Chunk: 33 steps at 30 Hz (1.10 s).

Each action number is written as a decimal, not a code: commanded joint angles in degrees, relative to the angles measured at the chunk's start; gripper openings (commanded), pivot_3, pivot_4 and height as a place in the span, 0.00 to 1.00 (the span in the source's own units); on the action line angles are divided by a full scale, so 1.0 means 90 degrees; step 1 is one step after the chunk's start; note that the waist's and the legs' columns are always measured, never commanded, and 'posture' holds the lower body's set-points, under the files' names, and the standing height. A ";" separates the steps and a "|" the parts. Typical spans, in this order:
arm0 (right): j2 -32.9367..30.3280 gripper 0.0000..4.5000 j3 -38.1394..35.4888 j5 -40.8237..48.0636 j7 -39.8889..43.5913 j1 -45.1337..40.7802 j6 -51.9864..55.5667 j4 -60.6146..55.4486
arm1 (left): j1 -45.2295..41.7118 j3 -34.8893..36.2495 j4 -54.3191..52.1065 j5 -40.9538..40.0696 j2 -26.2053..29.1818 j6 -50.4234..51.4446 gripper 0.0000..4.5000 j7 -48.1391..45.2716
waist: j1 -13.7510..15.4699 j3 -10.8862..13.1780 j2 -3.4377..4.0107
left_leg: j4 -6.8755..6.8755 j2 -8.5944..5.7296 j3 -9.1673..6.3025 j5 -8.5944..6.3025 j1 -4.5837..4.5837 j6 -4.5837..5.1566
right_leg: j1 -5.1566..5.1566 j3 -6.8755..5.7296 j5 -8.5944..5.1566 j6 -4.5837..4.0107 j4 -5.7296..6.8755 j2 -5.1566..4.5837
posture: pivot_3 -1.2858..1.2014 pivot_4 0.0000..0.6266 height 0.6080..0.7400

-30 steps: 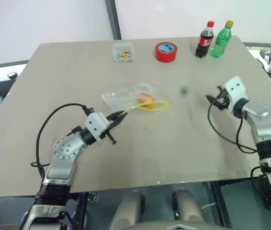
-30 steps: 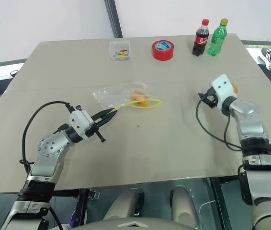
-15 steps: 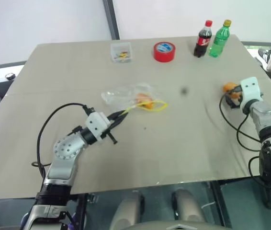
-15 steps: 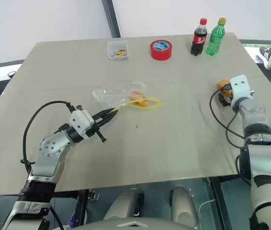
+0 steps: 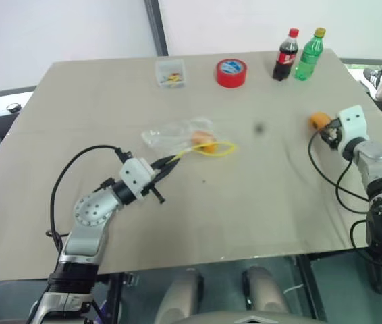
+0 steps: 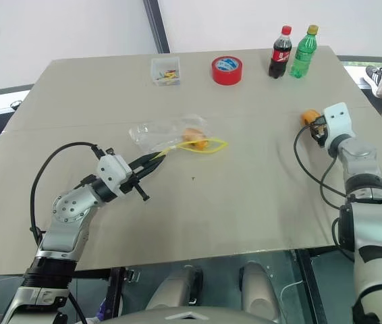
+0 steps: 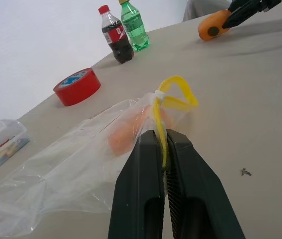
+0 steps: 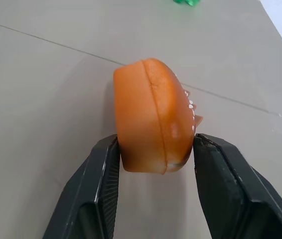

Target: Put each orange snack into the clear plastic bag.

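On the beige table (image 5: pixel 245 202), the left gripper (image 5: pixel 169 164) lies low at the near left, pointing toward the middle, its two black fingers (image 7: pixel 146 189) pressed together on the yellow seal strip (image 7: pixel 173 97) of the clear plastic bag (image 5: pixel 177 135). The bag lies crumpled just beyond that gripper, near the table's centre, with the yellow strip looping out to its right. One orange snack (image 5: pixel 203 139) sits inside the bag, seen through the plastic close to the strip.

At the right edge of the table, the right gripper (image 8: pixel 156 149) has its fingers set against the two sides of the second orange snack (image 5: pixel 319 120), which stands on edge between them; the wrist view shows both pads (image 8: pixel 103 169) touching the snack's sides. This snack is well apart from the bag, to its right. Whether it is lifted or rests on the table cannot be told.

Along the far edge stand a small clear box (image 5: pixel 173 73) with coloured bits, a red tape roll (image 5: pixel 233 73) to its right, then a cola bottle (image 5: pixel 286 56) and a green bottle (image 5: pixel 311 55) side by side.
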 commanded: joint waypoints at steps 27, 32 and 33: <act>0.2459 0.95 -0.0279 0.1115 -0.2202 0.2430 0.4895 -0.7715 | -0.0218 0.0026 -0.0029 -0.0020 -0.0115 -0.0083 0.00 0.0012 | 0.0044 -0.0002 0.0001 | 0.0002 0.0006 -0.0023 0.0001 0.0005 -0.0003 | 0.0004 -0.0014 0.0000 -0.0001 0.0006 0.0002 | 0.52 0.24 1.00; 0.2840 0.95 -0.0485 0.0960 -0.2966 0.2031 0.4678 -0.6616 | -0.0188 0.0032 -0.0083 0.0008 -0.0109 -0.0063 0.00 0.0042 | 0.0028 -0.0001 0.0002 | 0.0002 -0.0002 -0.0019 0.0001 0.0004 -0.0002 | 0.0004 -0.0011 0.0000 -0.0001 0.0004 -0.0004 | 0.52 0.24 1.00; 0.2859 0.95 -0.0510 0.0935 -0.3047 0.1979 0.4569 -0.6446 | -0.0179 0.0035 -0.0096 0.0011 -0.0108 -0.0060 0.00 0.0050 | 0.0024 -0.0002 0.0002 | 0.0002 -0.0002 -0.0019 0.0001 0.0004 -0.0002 | 0.0003 -0.0011 0.0000 -0.0001 0.0006 -0.0003 | 0.52 0.24 1.00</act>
